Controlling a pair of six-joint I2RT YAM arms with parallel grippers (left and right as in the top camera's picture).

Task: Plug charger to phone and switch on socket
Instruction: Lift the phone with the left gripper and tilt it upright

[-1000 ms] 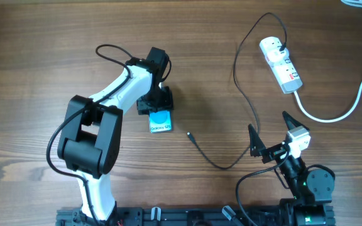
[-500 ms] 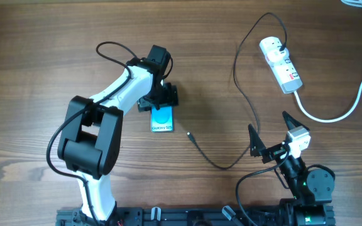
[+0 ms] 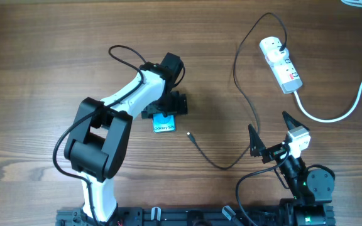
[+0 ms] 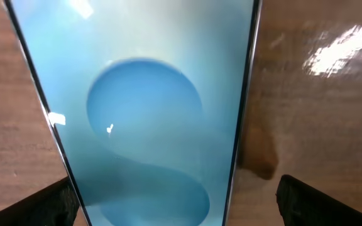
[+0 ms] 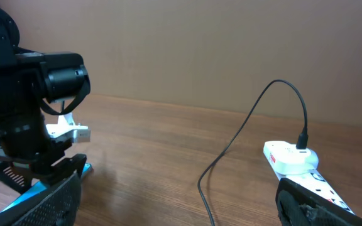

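I am on the first step: getting the small flat phone with the bright blue screen ready for the plug. It lies flat on the brown wooden table, near the middle. My left gripper hangs right over its far end. In my left wrist view the blue screen fills about half the picture. My left fingers are spread apart, one on each side of the phone. There is a strip of bare wood between the phone and the other finger, so I am not squeezing it.

The long thin black charger cable is already plugged into the white power strip at the far right. Its small tip lies on the table just beside the phone, not touching it.

My right gripper waits near the front, wide open and holding nothing.

Next, I think I must keep the phone from sliding. Then my right fingers must pick up the little tip and push it straight into the phone's end. The tip is tiny and the cable is bendy, so I need to go slowly. The switch comes last.
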